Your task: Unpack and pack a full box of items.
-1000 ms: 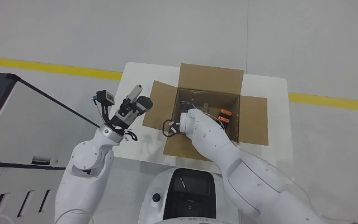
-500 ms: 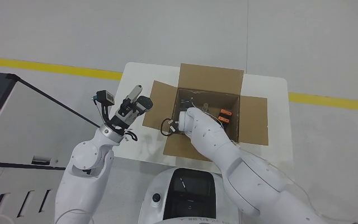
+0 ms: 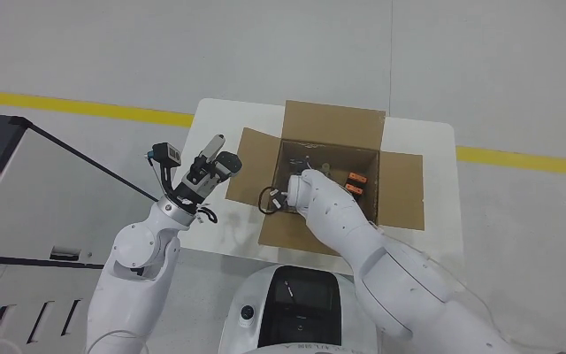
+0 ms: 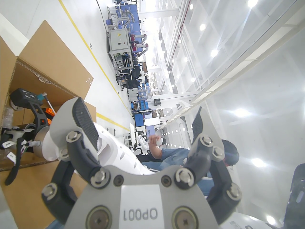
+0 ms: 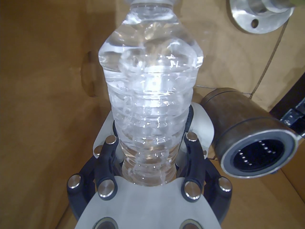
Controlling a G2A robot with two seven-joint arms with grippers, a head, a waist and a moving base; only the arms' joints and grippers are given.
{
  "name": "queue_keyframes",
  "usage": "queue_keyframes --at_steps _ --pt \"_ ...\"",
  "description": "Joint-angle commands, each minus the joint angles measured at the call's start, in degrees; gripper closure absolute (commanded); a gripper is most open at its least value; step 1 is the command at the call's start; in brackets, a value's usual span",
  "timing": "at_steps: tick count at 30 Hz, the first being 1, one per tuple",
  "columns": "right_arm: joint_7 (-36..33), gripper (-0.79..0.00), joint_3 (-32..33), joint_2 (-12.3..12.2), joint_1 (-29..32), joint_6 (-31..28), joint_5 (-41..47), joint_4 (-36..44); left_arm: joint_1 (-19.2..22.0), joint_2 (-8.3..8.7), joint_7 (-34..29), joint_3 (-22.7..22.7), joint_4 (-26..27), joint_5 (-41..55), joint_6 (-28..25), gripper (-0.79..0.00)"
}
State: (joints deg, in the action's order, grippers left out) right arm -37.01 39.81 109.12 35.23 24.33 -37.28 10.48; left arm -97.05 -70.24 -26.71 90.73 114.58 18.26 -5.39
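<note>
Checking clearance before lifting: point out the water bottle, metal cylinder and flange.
water bottle (image 5: 152, 101), right wrist view, ribbed body.
metal cylinder (image 5: 238, 120), right wrist view, side wall.
flange (image 5: 238, 4), right wrist view, flat rim.

Inside the box (image 3: 329, 126), a metal cylinder (image 5: 240, 129) lies just beside one finger of the right gripper (image 5: 152, 122), crowding that side of the bottle (image 5: 150, 72); a flange (image 5: 259, 8) sits beyond. Plain cardboard flanks the bottle's other side. The right arm (image 3: 336, 217) covers the opening's near-left part. The left gripper (image 3: 215, 152), spread, hangs just outside the left flap (image 3: 249, 166)
</note>
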Motion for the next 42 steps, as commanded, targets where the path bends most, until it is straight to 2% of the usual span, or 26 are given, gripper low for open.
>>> queue_keyframes --at_steps 1,25,42 --pt "0.18 0.000 0.12 0.00 0.39 -0.01 0.10 0.03 0.00 0.00 0.00 0.00 0.00 0.00 0.00 -0.785" --pt "0.94 0.000 1.41 0.19 0.95 1.08 0.31 0.45 0.00 0.00 0.00 0.00 0.00 0.00 0.00 -0.785" --pt "2.32 0.000 1.49 0.76 0.56 2.25 -1.18 4.30 0.00 0.00 0.00 0.00 0.00 0.00 0.00 -0.785"
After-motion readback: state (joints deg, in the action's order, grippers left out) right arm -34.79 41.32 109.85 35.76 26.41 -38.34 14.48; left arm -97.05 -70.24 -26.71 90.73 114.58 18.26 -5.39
